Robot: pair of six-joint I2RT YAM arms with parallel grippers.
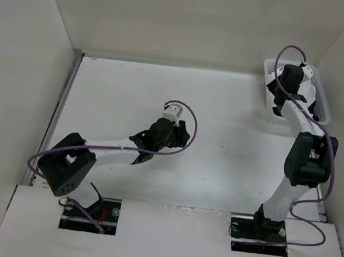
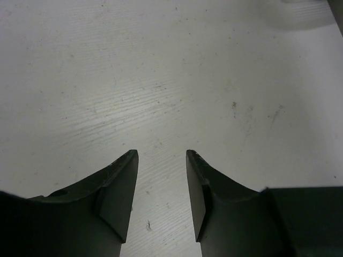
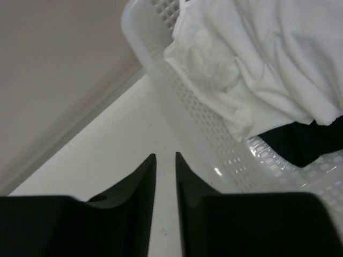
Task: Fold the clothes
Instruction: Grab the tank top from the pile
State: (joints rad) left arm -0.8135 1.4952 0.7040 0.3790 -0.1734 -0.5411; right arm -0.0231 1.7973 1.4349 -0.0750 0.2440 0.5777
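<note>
The white plastic basket sits at the far right corner of the worktop; its wall is a mesh of small holes under a smooth rounded rim, glossy where the light catches it. Inside lie the white clothes, a thin, soft garment heaped in loose creases and bunched into a crumpled wad against the near wall; part of it rises to the rim. Under and beside it a black garment shows as a dark, matte patch on the basket floor.

The right gripper hangs above the basket, near its left rim; its two dark, tapered fingers stand nearly together with a narrow slit between them, and nothing is pinched there. In the right wrist view the white clothes lie inside the rim, up and to the right of those fingertips; they are near but not touching. From above, the right arm covers most of the basket, so little of its contents shows there.

The left gripper hovers over the middle of the worktop, well apart from the basket; its jaws are spread and empty, with only the pale, faintly scuffed and speckled surface between them.
</note>
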